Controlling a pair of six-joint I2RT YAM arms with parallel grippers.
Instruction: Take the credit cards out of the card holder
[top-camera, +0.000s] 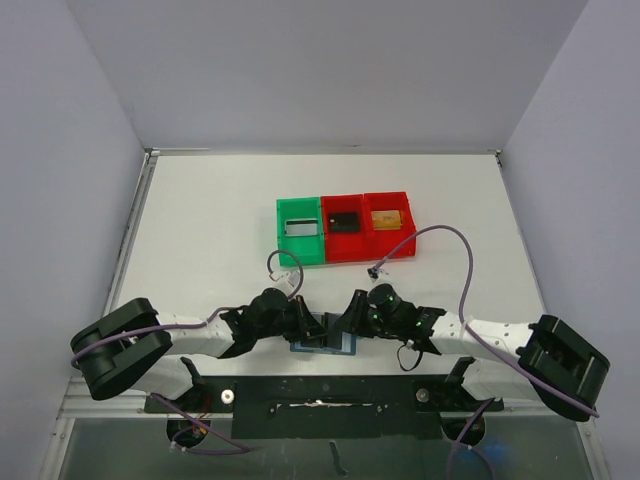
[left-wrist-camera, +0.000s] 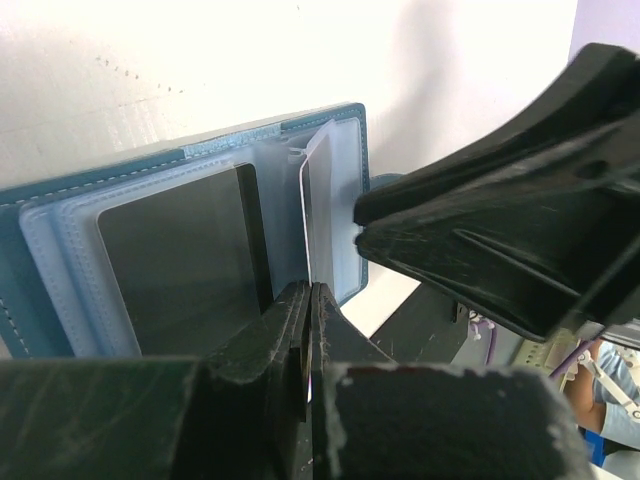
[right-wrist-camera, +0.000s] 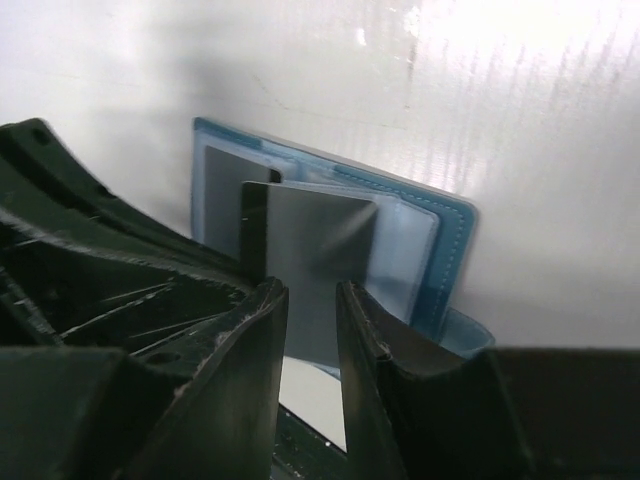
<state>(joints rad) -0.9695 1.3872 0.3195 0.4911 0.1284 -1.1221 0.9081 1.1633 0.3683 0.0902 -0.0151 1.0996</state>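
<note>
The light-blue card holder (top-camera: 322, 346) lies open at the near table edge between both grippers. In the left wrist view its blue cover (left-wrist-camera: 200, 150) frames clear sleeves, one with a dark grey credit card (left-wrist-camera: 185, 260) inside. My left gripper (left-wrist-camera: 311, 300) is shut on a thin card (left-wrist-camera: 320, 200) that stands on edge out of the sleeves. The right wrist view shows this dark grey card (right-wrist-camera: 315, 250) partly out of a clear sleeve, in front of the holder (right-wrist-camera: 455, 230). My right gripper (right-wrist-camera: 312, 300) is open, its jaws just in front of the card and not touching it.
A green bin (top-camera: 300, 232) and two red bins (top-camera: 345, 228) (top-camera: 390, 222) stand in a row at mid-table, each with a small flat item inside. The left gripper (top-camera: 308, 328) and right gripper (top-camera: 345, 322) are tip to tip. The black base rail runs just in front of the holder.
</note>
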